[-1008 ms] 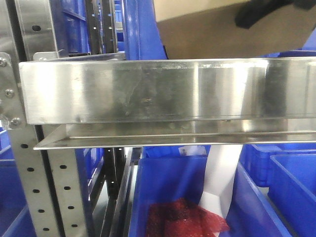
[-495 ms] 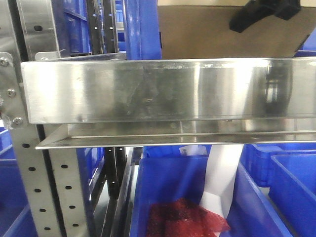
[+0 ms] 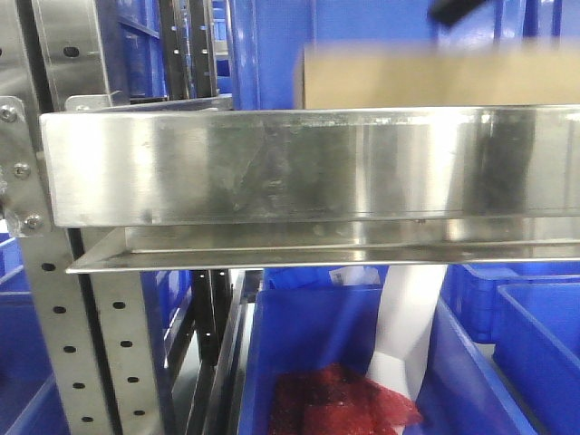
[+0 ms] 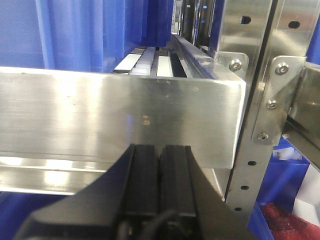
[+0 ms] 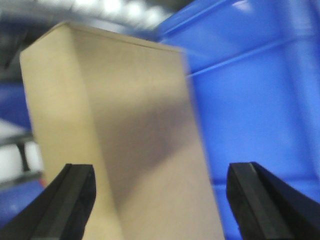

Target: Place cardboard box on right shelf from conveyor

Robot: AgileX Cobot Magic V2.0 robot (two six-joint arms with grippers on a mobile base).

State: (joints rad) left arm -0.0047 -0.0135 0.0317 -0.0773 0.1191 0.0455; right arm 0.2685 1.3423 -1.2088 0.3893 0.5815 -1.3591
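Note:
The tan cardboard box [image 3: 435,77] sits behind the tall front lip of the shiny right shelf [image 3: 272,168], blurred by motion. In the right wrist view the cardboard box [image 5: 135,130] stands in front of my right gripper [image 5: 161,172]. That gripper is open, with its black fingers [image 5: 75,200] spread wider than the box. Only a black tip of it [image 3: 453,9] shows at the top of the front view. My left gripper [image 4: 160,150] is shut on nothing, close in front of a steel shelf lip [image 4: 120,112]. The conveyor is out of view.
Perforated steel uprights [image 3: 54,326] [image 4: 250,125] stand beside the shelves. Blue bins [image 3: 317,344] sit below and behind the shelf. One of them holds a red mesh bag [image 3: 335,403] and white paper [image 3: 408,326]. A blue bin wall [image 5: 260,100] is beside the box.
The box has dropped lower and levelled behind the shelf lip. My right gripper has let go of it and risen almost out of the front view.

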